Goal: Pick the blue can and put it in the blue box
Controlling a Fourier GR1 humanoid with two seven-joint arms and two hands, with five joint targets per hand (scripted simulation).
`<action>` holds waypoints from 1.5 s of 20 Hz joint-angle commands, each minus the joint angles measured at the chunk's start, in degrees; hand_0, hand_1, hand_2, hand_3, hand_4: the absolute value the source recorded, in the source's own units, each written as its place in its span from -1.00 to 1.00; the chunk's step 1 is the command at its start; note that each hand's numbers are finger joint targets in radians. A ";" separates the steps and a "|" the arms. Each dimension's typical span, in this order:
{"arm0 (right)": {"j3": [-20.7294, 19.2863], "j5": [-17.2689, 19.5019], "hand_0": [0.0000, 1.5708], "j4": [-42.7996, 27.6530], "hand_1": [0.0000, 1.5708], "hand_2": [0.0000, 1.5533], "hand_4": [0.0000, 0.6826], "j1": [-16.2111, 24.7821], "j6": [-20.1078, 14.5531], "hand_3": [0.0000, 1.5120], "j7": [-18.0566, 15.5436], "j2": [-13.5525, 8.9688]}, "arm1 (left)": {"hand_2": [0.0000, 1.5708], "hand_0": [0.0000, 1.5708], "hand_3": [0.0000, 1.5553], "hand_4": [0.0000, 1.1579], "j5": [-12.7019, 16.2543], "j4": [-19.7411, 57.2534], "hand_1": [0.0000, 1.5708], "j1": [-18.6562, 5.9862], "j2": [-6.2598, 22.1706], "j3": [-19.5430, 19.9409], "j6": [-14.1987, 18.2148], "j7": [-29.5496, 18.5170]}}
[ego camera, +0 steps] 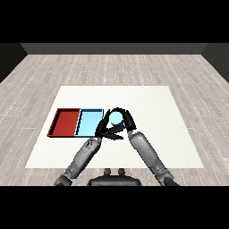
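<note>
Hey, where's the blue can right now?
In the head view the blue can sits near the table's middle, just right of the light blue tray, with the right hand curled round it and the left hand open beside it.

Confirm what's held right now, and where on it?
The blue can, gripped round its sides by the right hand: right hand curled on its right side, left hand open on its left. Its top shows between them.

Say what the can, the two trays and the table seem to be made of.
Blue can: smooth pale blue top, likely metal or plastic; unclear.
Red tray and light blue tray: flat uniform colour, thin walls, probably plastic.
Table: matte plain white, material unclear.
</note>
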 commanded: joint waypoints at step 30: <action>2.04 -6.50 -1.00 -0.97 -1.00 -1.00 -1.00 1.47 -0.31 -1.00 -1.14 0.16 | 1.00 1.00 0.91 0.95 6.50 4.28 1.00 -3.35 -0.01 -4.11 12.12 -6.86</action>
